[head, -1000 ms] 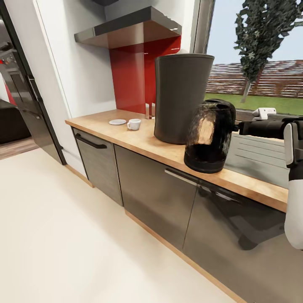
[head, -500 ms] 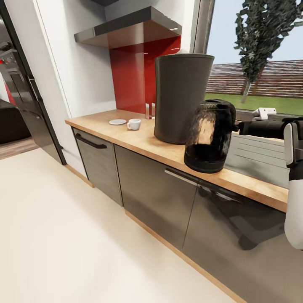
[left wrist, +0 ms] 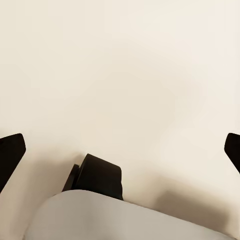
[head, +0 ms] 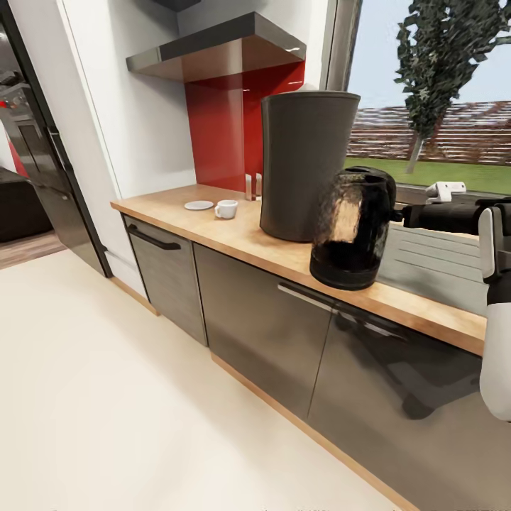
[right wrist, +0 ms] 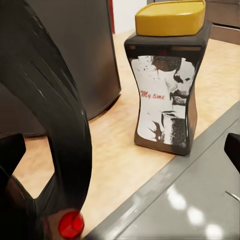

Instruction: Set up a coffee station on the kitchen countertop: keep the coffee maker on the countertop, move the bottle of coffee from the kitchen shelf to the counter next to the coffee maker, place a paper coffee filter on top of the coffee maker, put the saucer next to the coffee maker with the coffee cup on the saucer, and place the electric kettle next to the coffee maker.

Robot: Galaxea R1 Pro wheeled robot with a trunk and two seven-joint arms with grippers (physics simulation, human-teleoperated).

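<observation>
From the head view, the kettle point(head: 353, 228) stands on the desk point(head: 213, 221) just beside the coffee maker point(head: 305, 165), near the front edge. The right arm reaches in from the side to its handle; the right end effector point(head: 396, 211) sits at the handle, though whether it is clamped cannot be told. The kettle looks dark in its lower part; whether that is liquid I cannot tell. The cup point(head: 226, 209) stands beside the saucer point(head: 198, 206), not on it, both farther along the desk.

In the left wrist view, the left end effector point(left wrist: 120, 150) has its tips wide apart, over bare floor.

In the right wrist view, the kettle's black handle point(right wrist: 55, 115) looms close, with the coffee jar point(right wrist: 167, 80) upright on the desk beyond, yellow lid on. The glass kettle is probably rigid, fragile and fairly heavy; the handle is the safest hold.
</observation>
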